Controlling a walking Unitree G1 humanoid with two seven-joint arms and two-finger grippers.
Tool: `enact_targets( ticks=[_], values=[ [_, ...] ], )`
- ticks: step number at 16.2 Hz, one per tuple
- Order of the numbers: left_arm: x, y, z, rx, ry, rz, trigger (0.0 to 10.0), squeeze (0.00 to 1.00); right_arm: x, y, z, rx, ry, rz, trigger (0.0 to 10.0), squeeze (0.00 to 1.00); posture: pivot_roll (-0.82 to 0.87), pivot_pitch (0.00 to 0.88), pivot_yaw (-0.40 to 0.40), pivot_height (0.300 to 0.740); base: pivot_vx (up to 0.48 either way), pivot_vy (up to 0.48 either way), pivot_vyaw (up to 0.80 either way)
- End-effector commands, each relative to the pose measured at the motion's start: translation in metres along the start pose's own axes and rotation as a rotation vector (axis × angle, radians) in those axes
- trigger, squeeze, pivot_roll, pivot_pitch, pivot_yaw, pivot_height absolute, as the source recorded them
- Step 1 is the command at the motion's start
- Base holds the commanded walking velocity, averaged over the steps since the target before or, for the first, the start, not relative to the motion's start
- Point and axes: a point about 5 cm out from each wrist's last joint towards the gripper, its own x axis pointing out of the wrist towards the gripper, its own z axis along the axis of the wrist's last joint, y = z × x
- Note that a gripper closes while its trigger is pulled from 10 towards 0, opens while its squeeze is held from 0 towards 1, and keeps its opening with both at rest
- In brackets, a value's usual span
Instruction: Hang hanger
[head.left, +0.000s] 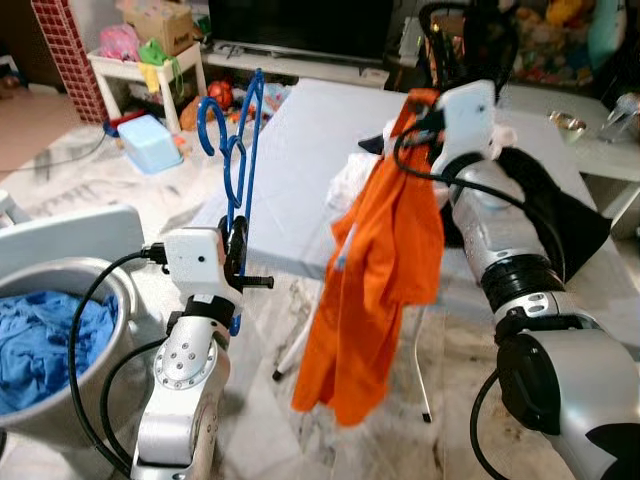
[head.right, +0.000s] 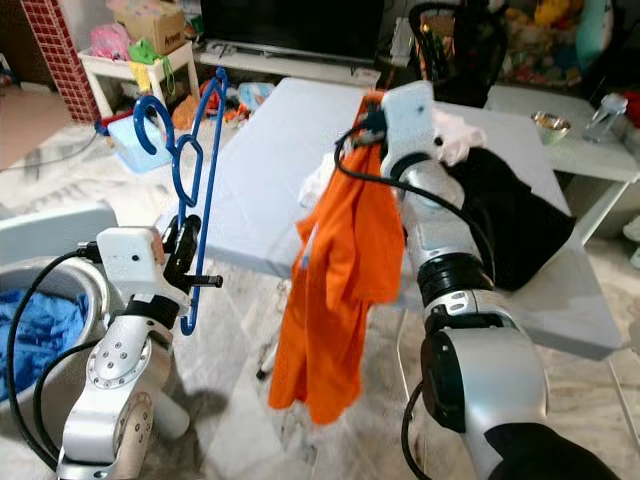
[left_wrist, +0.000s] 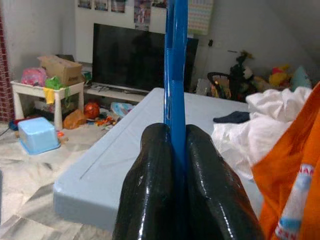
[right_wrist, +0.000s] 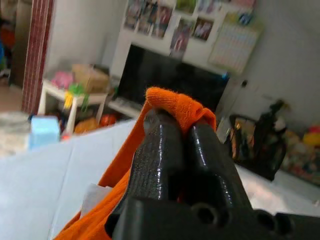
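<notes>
A blue plastic hanger (head.left: 232, 150) stands upright in front of the table's left corner, hook pointing left, with my left gripper (head.left: 238, 243) shut on its lower part. The left wrist view shows the hanger's blue bar (left_wrist: 175, 75) pinched between the two black fingers (left_wrist: 150, 190). An orange shirt (head.left: 375, 270) dangles from my right gripper (head.left: 420, 105), which is shut on a fold of its cloth at the top. In the right wrist view the orange cloth (right_wrist: 175, 102) wraps over the fingertips. The shirt hangs down past the table's front edge toward the floor.
A light blue folding table (head.left: 290, 160) carries white clothes (head.left: 350, 180) and a black garment (head.left: 560, 220). A grey tub (head.left: 60, 340) of blue laundry stands at my left. A TV (head.left: 300, 25), a small white shelf (head.left: 140, 70) and toys line the far wall.
</notes>
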Motion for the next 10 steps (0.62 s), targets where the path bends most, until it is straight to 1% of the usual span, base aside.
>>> enact_targets(
  ticks=[1,4,10],
  values=[
    [0.0039,-0.0034,0.0062,-0.007,-0.032,-0.024,10.0,0.0,-0.0004,-0.0054,0.0071,0.009,-0.042,-0.032,10.0,0.0,-0.05,0.0,-0.046,0.74,0.364,0.0,0.0],
    [0.0069,-0.0026,0.006,-0.008,-0.035,-0.027,10.0,0.0,-0.0024,-0.0076,0.0074,0.012,-0.044,-0.04,10.0,0.0,-0.05,0.0,-0.045,0.74,0.399,0.0,0.0],
    [0.0048,-0.0031,0.0044,-0.016,-0.03,-0.025,10.0,0.0,-0.0027,-0.0054,0.0095,0.018,-0.055,-0.038,10.0,0.0,-0.05,0.0,-0.047,0.74,0.43,0.0,0.0]
  ],
)
